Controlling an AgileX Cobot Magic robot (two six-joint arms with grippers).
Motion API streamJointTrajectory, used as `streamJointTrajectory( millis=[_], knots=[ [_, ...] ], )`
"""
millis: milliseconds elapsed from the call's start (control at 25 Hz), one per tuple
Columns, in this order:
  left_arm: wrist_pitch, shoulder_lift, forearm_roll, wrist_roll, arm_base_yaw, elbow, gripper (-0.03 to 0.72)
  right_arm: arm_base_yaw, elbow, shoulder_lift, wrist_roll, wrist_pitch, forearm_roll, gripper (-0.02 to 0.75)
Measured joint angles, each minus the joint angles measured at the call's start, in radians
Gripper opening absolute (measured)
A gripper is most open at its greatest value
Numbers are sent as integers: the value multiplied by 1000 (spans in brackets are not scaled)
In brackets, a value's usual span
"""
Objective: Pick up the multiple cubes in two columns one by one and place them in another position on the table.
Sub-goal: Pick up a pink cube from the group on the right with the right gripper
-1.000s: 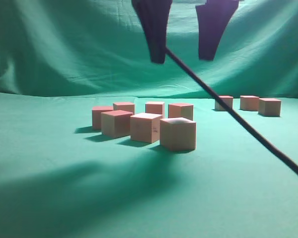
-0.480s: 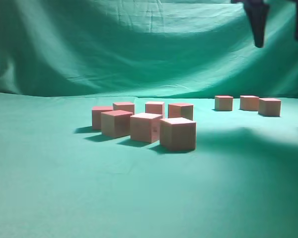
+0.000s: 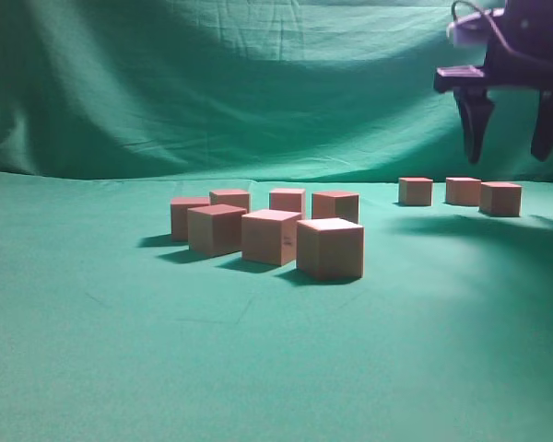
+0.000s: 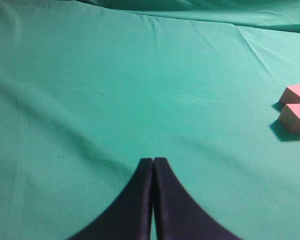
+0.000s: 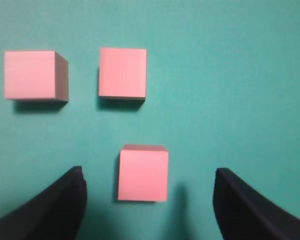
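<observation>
Several tan-pink cubes [image 3: 330, 248] stand in two columns on the green table [image 3: 120, 350] at mid view. Three more cubes [image 3: 463, 191] sit in a row at the back right. My right gripper [image 3: 511, 138] hangs open above that row, holding nothing. From the right wrist, one cube [image 5: 143, 173] lies on the cloth below, between the wide-apart fingers [image 5: 65, 205], with two others [image 5: 122, 71] beyond it. My left gripper [image 4: 153, 161] is shut and empty over bare cloth, and two cubes [image 4: 295, 117] sit at that view's right edge. The left arm is out of the exterior view.
A green cloth backdrop [image 3: 212, 83] hangs behind the table. A dark cable [image 3: 465, 23] loops at the top of the right arm. Bare cloth stretches in front of and to the left of the cube columns.
My right gripper has swung from above the cube columns to the right and come down over the three back cubes, still open and empty. The cable crossing the view is gone. No cube has moved.
</observation>
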Motion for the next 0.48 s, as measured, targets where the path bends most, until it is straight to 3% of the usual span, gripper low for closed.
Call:
streamJointTrajectory(
  millis=[320, 480],
  knots=[
    [0, 0, 0, 0, 0, 0, 0, 0, 0, 76, -2, -52, 0, 518],
    [0, 0, 0, 0, 0, 0, 0, 0, 0, 97, -2, -69, 0, 379]
  ],
)
